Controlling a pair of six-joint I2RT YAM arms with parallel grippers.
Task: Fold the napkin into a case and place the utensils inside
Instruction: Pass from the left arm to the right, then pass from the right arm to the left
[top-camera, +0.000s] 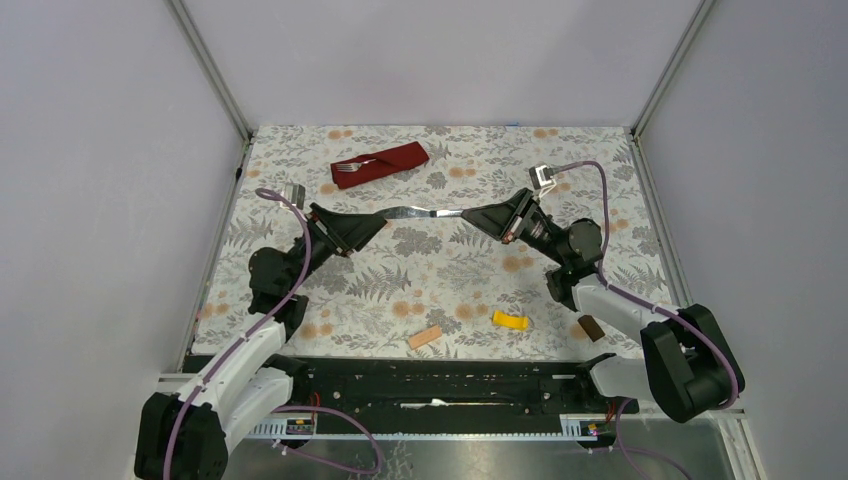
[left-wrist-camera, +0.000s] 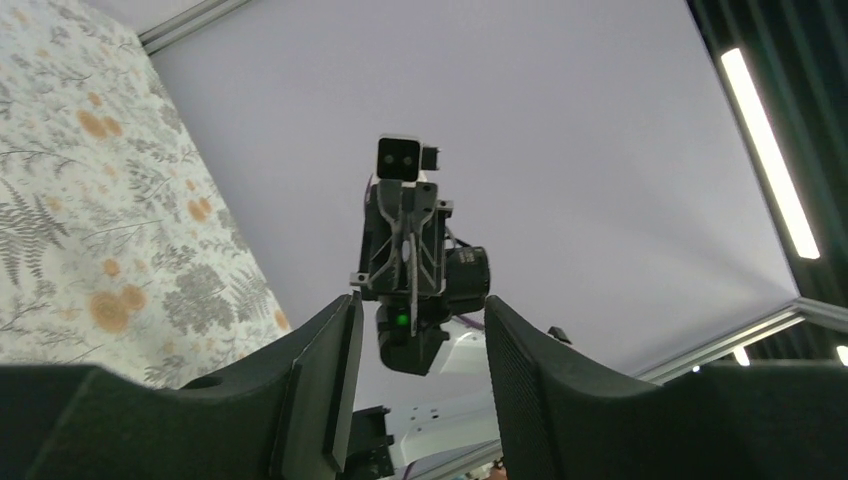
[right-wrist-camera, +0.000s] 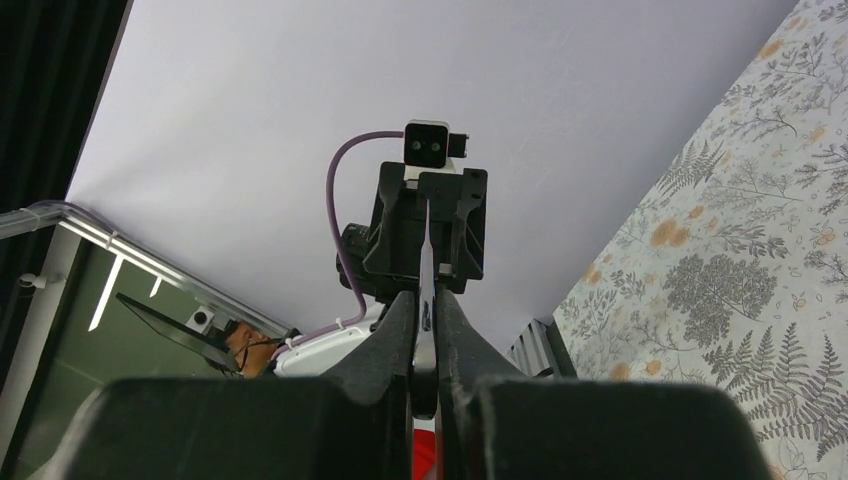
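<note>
The table wears a cloth printed with grey ferns and orange flowers; pale lilac walls close it in on three sides, with metal posts in the far corners. The napkin lies folded into a narrow strip at the far middle; the fork rests at its left end, tines pointing left. The knife hangs level above the middle of the table; the right gripper is clamped on one end of it, and the left gripper meets the other end with its fingers standing apart. Near the front edge, well apart from the napkin, lie a tan block, a yellow block and a brown block.
</note>
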